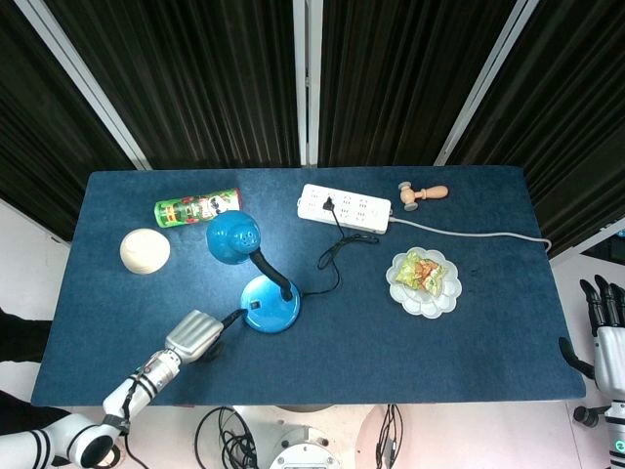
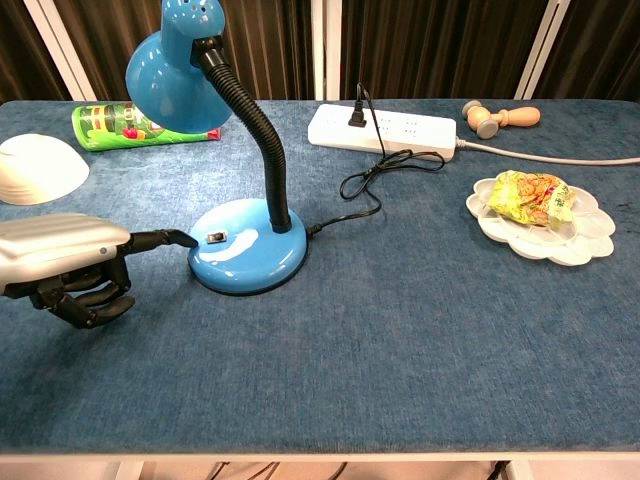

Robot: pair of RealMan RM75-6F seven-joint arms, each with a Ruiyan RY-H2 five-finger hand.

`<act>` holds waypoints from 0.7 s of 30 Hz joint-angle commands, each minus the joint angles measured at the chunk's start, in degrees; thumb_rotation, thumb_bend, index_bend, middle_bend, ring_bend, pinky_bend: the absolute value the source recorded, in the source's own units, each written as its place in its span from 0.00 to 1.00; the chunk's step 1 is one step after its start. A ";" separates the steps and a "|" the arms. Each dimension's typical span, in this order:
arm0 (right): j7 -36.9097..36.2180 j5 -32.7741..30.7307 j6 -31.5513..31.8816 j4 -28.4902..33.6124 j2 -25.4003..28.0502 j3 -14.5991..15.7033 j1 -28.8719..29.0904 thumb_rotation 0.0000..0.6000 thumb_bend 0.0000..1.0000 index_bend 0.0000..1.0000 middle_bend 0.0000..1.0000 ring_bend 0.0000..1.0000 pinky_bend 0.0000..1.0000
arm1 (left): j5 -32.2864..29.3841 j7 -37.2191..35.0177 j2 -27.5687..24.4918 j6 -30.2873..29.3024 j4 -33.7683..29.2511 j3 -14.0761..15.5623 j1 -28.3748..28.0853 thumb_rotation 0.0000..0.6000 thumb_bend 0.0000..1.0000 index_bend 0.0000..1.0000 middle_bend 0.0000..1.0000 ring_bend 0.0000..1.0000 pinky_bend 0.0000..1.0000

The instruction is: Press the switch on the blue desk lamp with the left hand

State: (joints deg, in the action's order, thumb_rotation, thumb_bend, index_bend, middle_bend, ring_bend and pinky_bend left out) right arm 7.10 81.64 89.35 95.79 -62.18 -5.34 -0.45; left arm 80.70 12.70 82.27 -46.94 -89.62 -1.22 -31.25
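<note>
The blue desk lamp (image 2: 245, 250) stands near the table's middle, its small black switch (image 2: 213, 238) on the base at about nine o'clock from the neck. The left hand (image 2: 70, 265) lies just beside the base, one finger stretched toward the switch with its tip at the rim, the other fingers curled under and holding nothing. The press itself looks not yet made. The right hand (image 1: 605, 327) hangs off the table's edge at three o'clock, fingers apart.

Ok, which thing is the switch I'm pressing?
Find the blue desk lamp near the table's middle. On its round base, left of the black neck, sits the switch, a small black rocker, the only dark spot there, just ahead of the left hand.
</note>
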 commanded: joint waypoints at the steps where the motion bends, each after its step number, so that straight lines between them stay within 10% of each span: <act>1: -0.24 -0.10 -0.10 -0.16 0.05 -0.09 0.02 1.00 0.23 0.00 0.00 0.00 0.00 | -0.61 0.41 0.19 -0.27 0.05 -0.23 -0.44 1.00 0.53 0.05 0.85 0.86 0.93; 21: -1.31 -1.07 -1.66 -1.20 -0.20 -0.21 0.40 1.00 0.23 0.00 0.00 0.00 0.00 | -2.59 0.83 1.40 -0.56 0.53 0.28 -2.93 1.00 0.53 0.05 0.85 0.86 0.94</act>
State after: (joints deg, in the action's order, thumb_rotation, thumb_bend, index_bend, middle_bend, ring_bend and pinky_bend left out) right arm 5.80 80.56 87.70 94.60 -62.38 -5.55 -0.05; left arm 78.12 13.55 83.66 -47.50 -89.10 -0.95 -34.18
